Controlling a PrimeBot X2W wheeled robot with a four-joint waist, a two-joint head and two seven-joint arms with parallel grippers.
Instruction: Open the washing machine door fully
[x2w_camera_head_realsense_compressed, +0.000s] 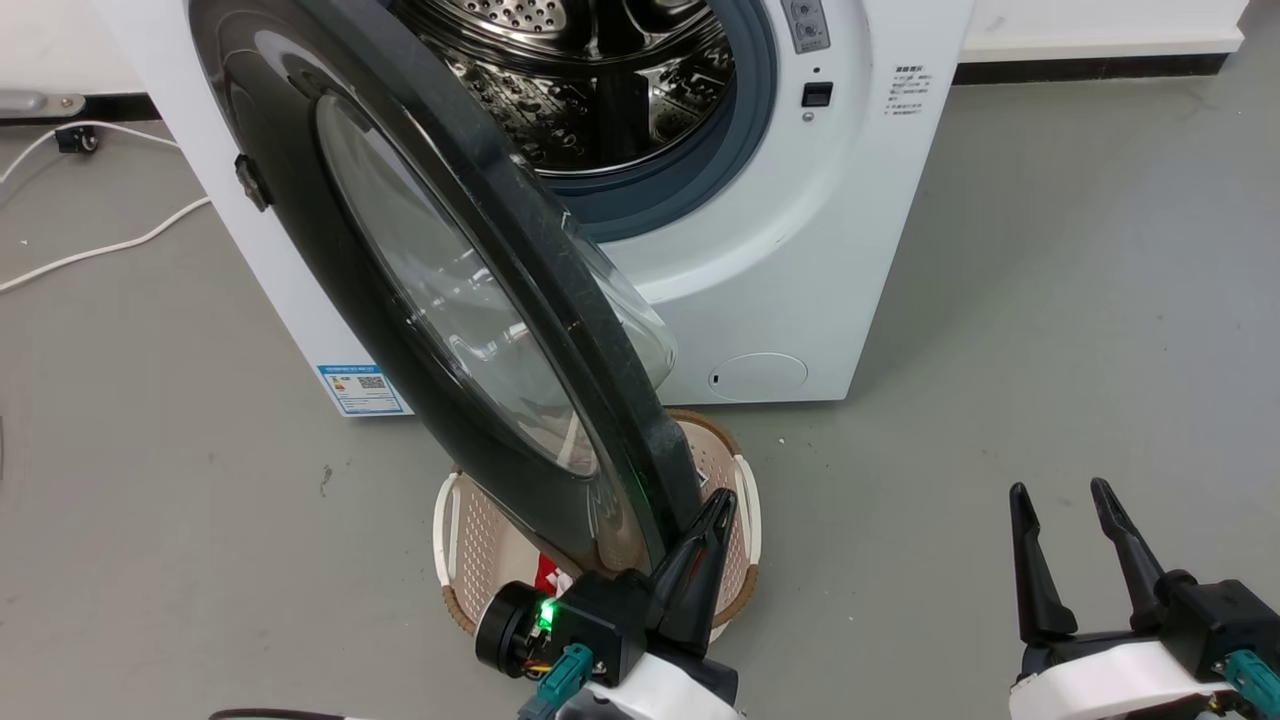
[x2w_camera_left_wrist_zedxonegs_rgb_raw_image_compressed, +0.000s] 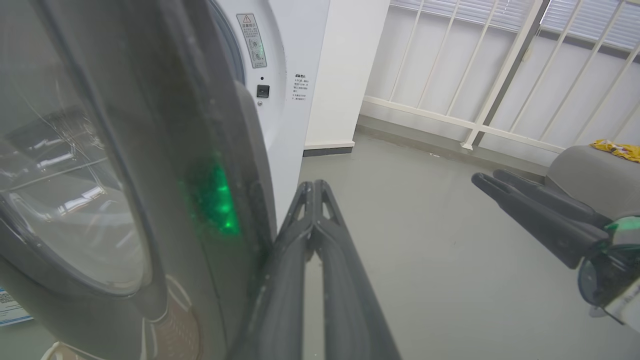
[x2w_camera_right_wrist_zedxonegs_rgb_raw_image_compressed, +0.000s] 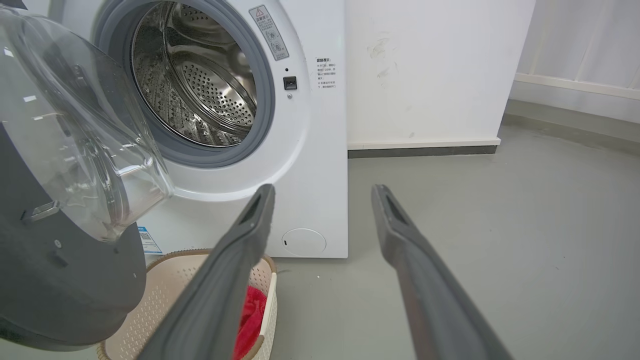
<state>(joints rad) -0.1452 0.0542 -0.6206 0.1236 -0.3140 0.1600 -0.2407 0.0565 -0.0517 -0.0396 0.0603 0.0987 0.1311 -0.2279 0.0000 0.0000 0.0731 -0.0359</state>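
The floor (x2w_camera_head_realsense_compressed: 1000, 300) is a smooth, matte grey surface with a few small marks. It meets a plain white wall (x2w_camera_right_wrist_zedxonegs_rgb_raw_image_compressed: 425, 75) along a dark baseboard, and a thin white cable (x2w_camera_head_realsense_compressed: 100, 245) lies loose on it at the robot's left. A railing (x2w_camera_left_wrist_zedxonegs_rgb_raw_image_compressed: 500, 75) of white bars closes the room on one side. The washing machine (x2w_camera_head_realsense_compressed: 800, 250) is a white, glossy box standing on this floor. Its steel drum (x2w_camera_head_realsense_compressed: 600, 90) is shiny and full of small holes, with a blue-grey rubber ring (x2w_camera_head_realsense_compressed: 700, 170) around it. The washing machine door (x2w_camera_head_realsense_compressed: 560, 300) stands partly open and is swung out toward the robot's left. It is round, with a wide black glossy rim and a bulging clear glass bowl (x2w_camera_head_realsense_compressed: 430, 300) in the middle. Its lower edge hangs over a beige perforated laundry basket (x2w_camera_head_realsense_compressed: 745, 500) that holds a red cloth (x2w_camera_right_wrist_zedxonegs_rgb_raw_image_compressed: 250, 310). The left gripper (x2w_camera_head_realsense_compressed: 722, 500) has its two dark fingers pressed together with nothing between them, and it lies just against the low edge of the door's rim. The right gripper (x2w_camera_head_realsense_compressed: 1060, 488) has its fingers spread apart and holds nothing; it is above the bare floor, well apart from the door.
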